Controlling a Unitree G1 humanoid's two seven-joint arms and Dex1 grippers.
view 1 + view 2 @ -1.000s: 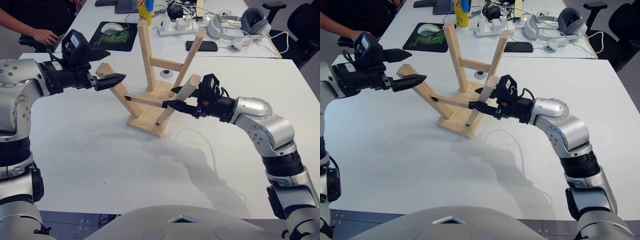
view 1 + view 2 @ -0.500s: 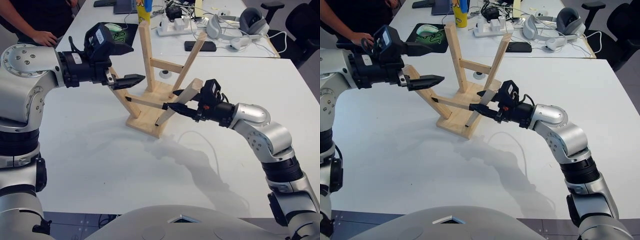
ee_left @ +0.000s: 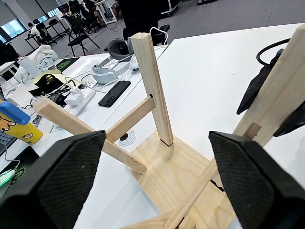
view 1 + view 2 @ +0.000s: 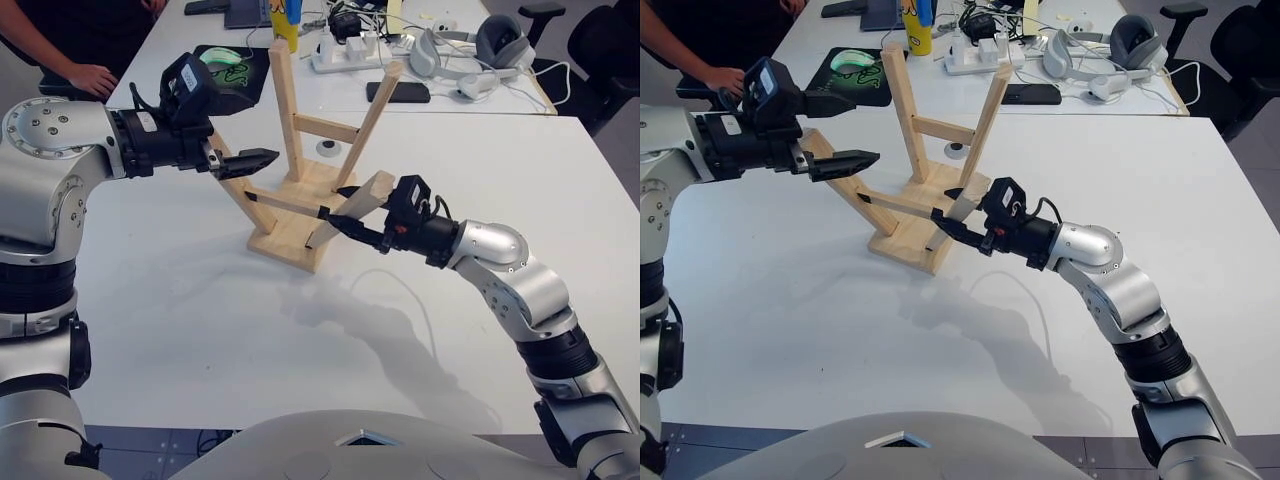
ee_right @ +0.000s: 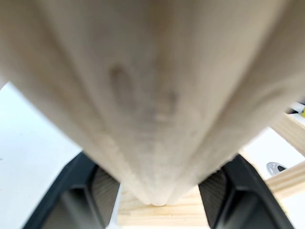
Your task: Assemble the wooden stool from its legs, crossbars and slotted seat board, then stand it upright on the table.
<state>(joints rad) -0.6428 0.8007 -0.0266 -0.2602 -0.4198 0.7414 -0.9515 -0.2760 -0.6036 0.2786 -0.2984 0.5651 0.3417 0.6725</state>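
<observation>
Right gripper (image 4: 345, 216): closed on the near-right leg (image 4: 365, 192), partway up the leg, near the crossbar joint, well above the board. Right wrist view: the wood runs between the two fingers (image 5: 102, 188), one pad on either side of it. The gripper sits at 3 o'clock of the seat board (image 4: 285, 240), its arm coming in from 4 o'clock.

Left gripper (image 4: 865, 128): open, fingers (image 3: 66, 186) spread wide, nothing between them. It hangs at 10 o'clock of the stool (image 4: 310, 185), above table height, tips pointing toward 3 o'clock. The lower finger crosses in front of the top end of the near-left leg (image 4: 853, 192); contact cannot be judged.

Stool: upside down, mid-table. The seat board lies on the table (image 4: 200, 330), all four legs up.
- Far-left leg (image 4: 288, 110) is near upright.
- Far-right leg (image 4: 372, 115) leans toward 1 o'clock.
- Upper crossbar (image 4: 328, 127) joins these two.
- Near-left leg leans toward 10 o'clock, near-right leg toward 2 o'clock.
- Lower crossbar (image 4: 288, 203) runs between the near pair, dark at both ends.

Surroundings: a round grommet (image 4: 328, 148) sits in the table at 12 o'clock of the board, between the far legs. On the next table beyond, from 11 to 1 o'clock: mouse pad (image 4: 865, 75) with mouse (image 4: 848, 62), yellow bottle (image 4: 912, 30), phone (image 4: 398, 92), headset (image 4: 440, 52).
</observation>
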